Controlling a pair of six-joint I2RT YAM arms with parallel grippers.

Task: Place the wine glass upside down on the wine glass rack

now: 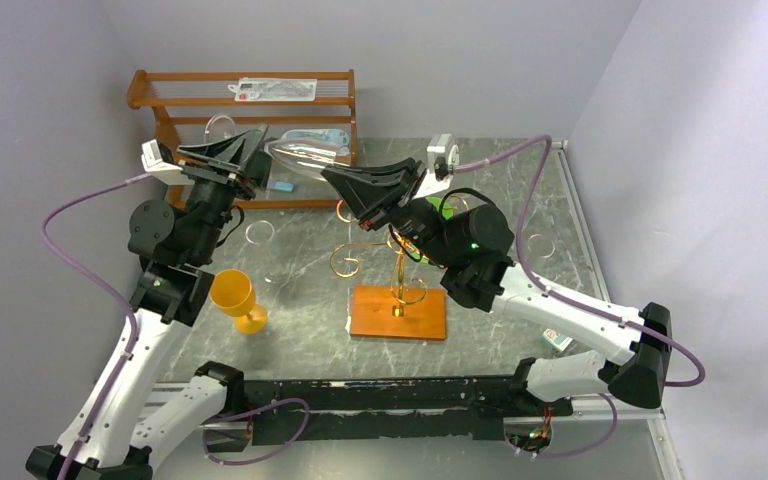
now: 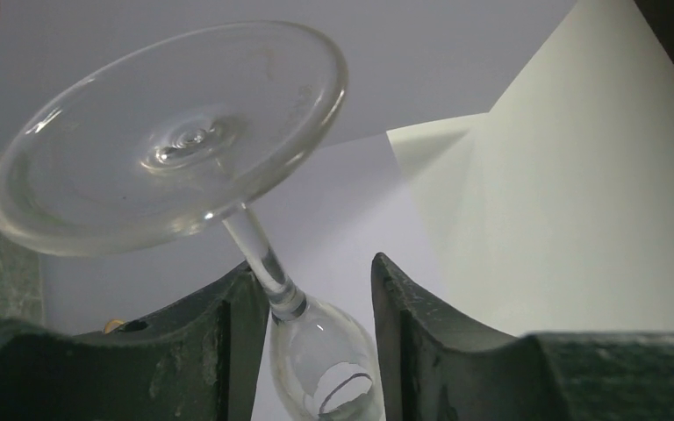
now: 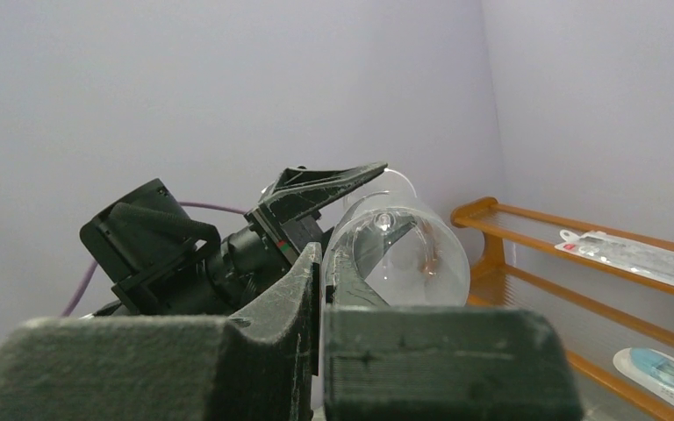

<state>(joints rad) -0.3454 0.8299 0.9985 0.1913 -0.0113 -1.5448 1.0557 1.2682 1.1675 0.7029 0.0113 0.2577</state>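
**A:** Where is the glass?

**B:** The clear stemmed wine glass [image 1: 300,160] hangs in the air on its side, spanning the gap between the two grippers. Its foot is toward the left jaws and its mouth toward the right ones.

**A:** Who has it?

**B:** The right gripper [image 3: 323,263]. Its jaws are pressed together on the rim of the bowl, and the bowl bulges just beyond their tips. The left gripper [image 2: 314,263] has its jaws apart. The stem passes between them where it joins the bowl, close against one finger, with a clear gap to the other.

**A:** And the rack?

**B:** The gold wire wine glass rack [image 1: 397,262] stands below the right jaws, on the side toward the arm bases. It sits on its orange-brown wooden base [image 1: 398,312], with nothing hung on it.

**A:** What else is there?

**B:** An orange plastic goblet [image 1: 235,295] stands upright on the grey marbled table [image 1: 300,270], below the left jaws. Behind both pairs of jaws, by the far wall, is the brown wooden slatted shelf [image 1: 150,95]. A clear flat packet [image 1: 275,90] with a red mark lies on its top tier.

**A:** Any writing?

**B:** There is print on the packet, but it is too small to read.
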